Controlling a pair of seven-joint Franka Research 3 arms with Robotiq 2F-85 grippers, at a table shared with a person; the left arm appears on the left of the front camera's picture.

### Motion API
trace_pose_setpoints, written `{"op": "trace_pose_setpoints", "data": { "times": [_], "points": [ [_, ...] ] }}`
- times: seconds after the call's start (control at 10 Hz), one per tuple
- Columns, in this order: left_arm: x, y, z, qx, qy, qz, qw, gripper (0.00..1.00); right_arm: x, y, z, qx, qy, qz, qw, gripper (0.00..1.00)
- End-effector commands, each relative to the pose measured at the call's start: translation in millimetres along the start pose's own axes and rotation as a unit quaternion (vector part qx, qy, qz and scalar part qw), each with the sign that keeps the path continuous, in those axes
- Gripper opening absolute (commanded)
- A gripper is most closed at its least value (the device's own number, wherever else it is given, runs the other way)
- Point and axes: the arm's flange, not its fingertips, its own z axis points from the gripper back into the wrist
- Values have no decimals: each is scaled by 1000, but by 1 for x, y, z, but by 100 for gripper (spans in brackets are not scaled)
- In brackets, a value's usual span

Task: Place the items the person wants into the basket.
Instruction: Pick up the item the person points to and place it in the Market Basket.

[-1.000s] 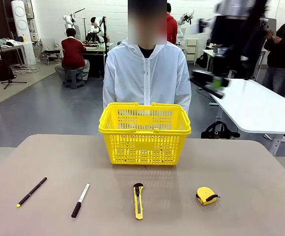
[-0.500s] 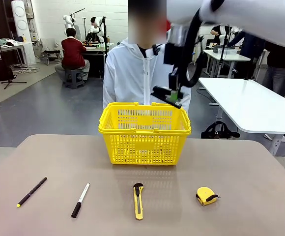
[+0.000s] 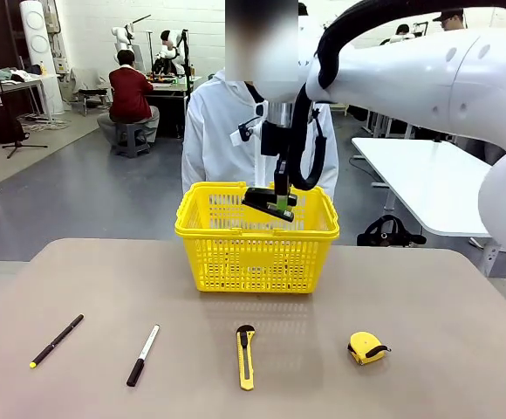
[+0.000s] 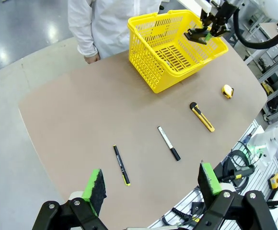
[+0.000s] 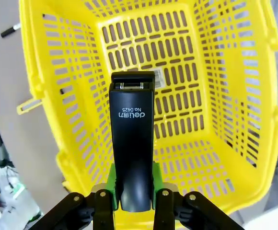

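My right gripper (image 3: 279, 206) hangs just above the yellow basket (image 3: 235, 257), shut on a black stapler (image 3: 264, 199). In the right wrist view the stapler (image 5: 132, 143) sits between the green pads of the right gripper (image 5: 132, 191), over the basket's bare lattice floor (image 5: 196, 158). The black pen with a yellow tip (image 3: 57, 340) lies near the front left. At the front right sits the yellow tape measure (image 3: 368, 347). My left gripper (image 4: 152, 182) stands open, high above the table's near edge, off to the side of the pen (image 4: 121, 165). The person (image 3: 218, 131) in white stands behind the basket.
A white marker with a black cap (image 3: 143, 355) and a yellow utility knife (image 3: 246, 356) lie in the front row between pen and tape measure. The brown table (image 3: 427, 297) has bare room around the basket. The person's hand (image 4: 91, 58) rests at the far edge.
My right arm has swung in from the far right to above the basket, carrying the stapler. The items on the table have not moved.
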Motion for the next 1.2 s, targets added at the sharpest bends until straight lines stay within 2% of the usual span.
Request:
{"op": "trace_pose_setpoints", "data": {
  "times": [0.0,0.5,1.0,1.1],
  "points": [
    [-1,1,1,-6,-3,-1,1000,100,3,-11,-14,-11,7,21,1000,0],
    [-1,1,1,-6,-3,-1,1000,100,7,-4,-62,-9,28,35,999,0],
    [-1,1,1,-6,-3,-1,1000,100,6,-2,-69,-2,29,33,999,0],
    [-1,1,1,-6,-3,-1,1000,100,6,-2,-68,0,31,32,999,40]
  ]
}}
